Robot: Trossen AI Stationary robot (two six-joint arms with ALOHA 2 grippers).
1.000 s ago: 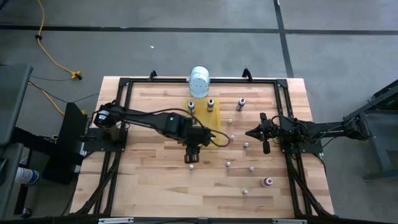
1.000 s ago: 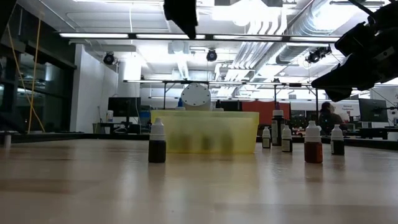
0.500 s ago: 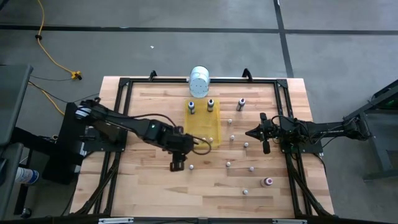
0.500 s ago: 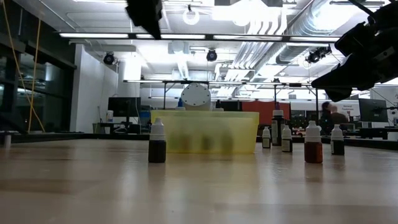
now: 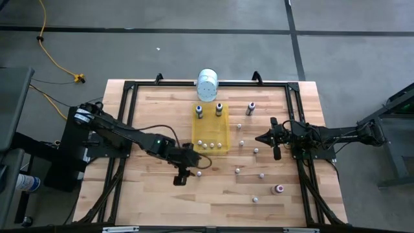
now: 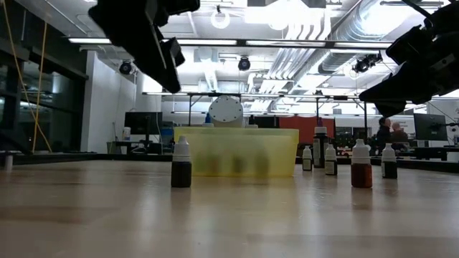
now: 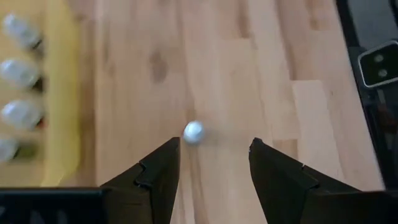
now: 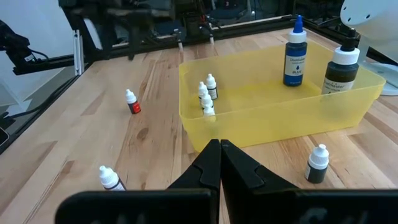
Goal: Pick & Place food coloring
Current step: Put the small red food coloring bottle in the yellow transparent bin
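- High view: the left gripper (image 5: 180,177) hangs over the wooden table (image 5: 155,200), just in front of the yellow tray (image 5: 224,120), with one small loose bottle (image 5: 199,173) beside it. The right gripper (image 5: 262,138) is parked off to the right side. Four tiny bottles (image 5: 208,145) sit in a row in the tray's near end and two taller ones (image 5: 219,108) stand at its far end. More food coloring (image 5: 261,175) is scattered on the table to the right, including a reddish one (image 5: 279,189). A white container (image 5: 207,84) sits behind the tray.
- Low view: a dark little bottle (image 6: 181,163) stands alone in front of the tray (image 6: 237,150), left arm up above it, nothing hanging from it.
- Left wrist view: fingers (image 7: 163,171) are apart and holding nothing, with a white cap (image 7: 193,131) on the table just past the gap.
- Right wrist view: fingers (image 8: 210,165) pressed fully together, empty. A blue bottle (image 8: 295,53) and a dark one (image 8: 340,70) stand in the tray (image 8: 267,118).
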